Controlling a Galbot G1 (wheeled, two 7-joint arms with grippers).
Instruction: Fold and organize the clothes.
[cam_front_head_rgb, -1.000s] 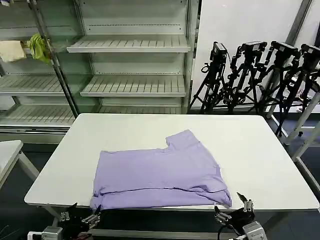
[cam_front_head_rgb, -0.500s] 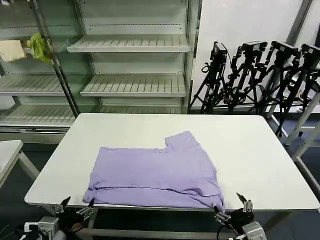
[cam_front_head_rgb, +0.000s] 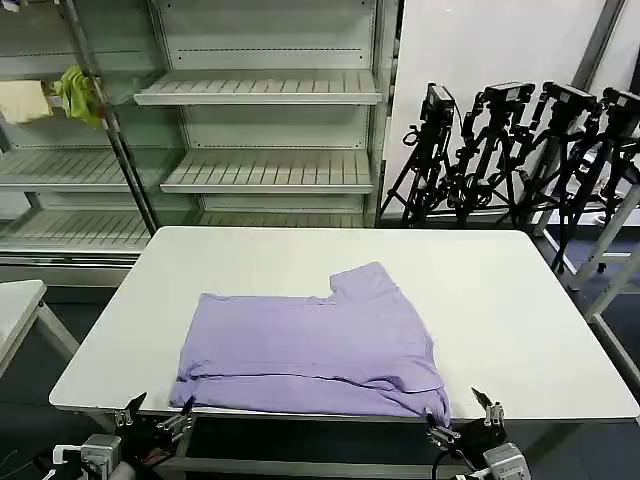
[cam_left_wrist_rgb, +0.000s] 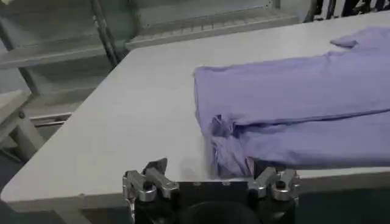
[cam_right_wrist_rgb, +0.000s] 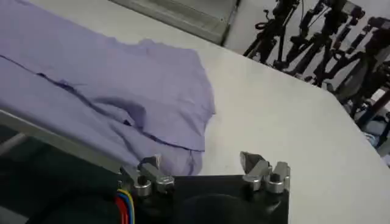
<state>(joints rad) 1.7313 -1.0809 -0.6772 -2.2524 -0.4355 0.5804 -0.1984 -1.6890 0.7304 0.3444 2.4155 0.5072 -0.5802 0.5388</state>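
Observation:
The lavender T-shirt (cam_front_head_rgb: 310, 345) lies folded in half on the white table (cam_front_head_rgb: 520, 320), with its plain side up and one sleeve (cam_front_head_rgb: 365, 280) pointing toward the back. Its doubled hem runs along the table's near edge. My left gripper (cam_front_head_rgb: 156, 412) hangs open near that edge, by the shirt's near left corner (cam_left_wrist_rgb: 228, 155). My right gripper (cam_front_head_rgb: 458, 413) is open by the near right corner (cam_right_wrist_rgb: 183, 159). In the wrist views the left gripper (cam_left_wrist_rgb: 210, 173) and the right gripper (cam_right_wrist_rgb: 200, 163) both hold nothing, and the shirt (cam_right_wrist_rgb: 109, 79) lies just beyond them.
Metal shelving (cam_front_head_rgb: 260, 90) stands behind the table, with a yellow-green cloth (cam_front_head_rgb: 78, 92) and a cream cloth (cam_front_head_rgb: 22, 100) hung at its left. Black tripods (cam_front_head_rgb: 520, 150) cluster at the back right. A small white table (cam_front_head_rgb: 15, 305) stands at the left.
The shirt has slid a little to the left along the near edge. Both grippers have stayed at about the same height, the left one moving slightly left.

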